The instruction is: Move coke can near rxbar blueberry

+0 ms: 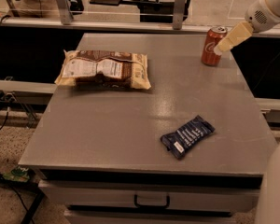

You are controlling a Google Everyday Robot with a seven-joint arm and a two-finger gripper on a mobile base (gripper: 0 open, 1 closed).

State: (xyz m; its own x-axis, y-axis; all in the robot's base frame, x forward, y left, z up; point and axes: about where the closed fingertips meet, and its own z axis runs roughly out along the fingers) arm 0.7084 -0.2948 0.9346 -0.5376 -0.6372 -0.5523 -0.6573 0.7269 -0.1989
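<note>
The red coke can (213, 46) stands upright near the far right corner of the grey table (130, 125). The dark navy rxbar blueberry (187, 136) lies flat near the front right of the table, well apart from the can. My gripper (229, 39) comes in from the upper right on a white arm. Its cream tip reaches the can's right side at about the height of the can's top. Whether it touches the can does not show.
A large brown and cream bag (104, 69) lies on the left half of the table. A metal rail (130, 24) runs behind the far edge. A drawer handle (151, 202) sits below the front edge. A white robot part (275, 190) fills the lower right corner.
</note>
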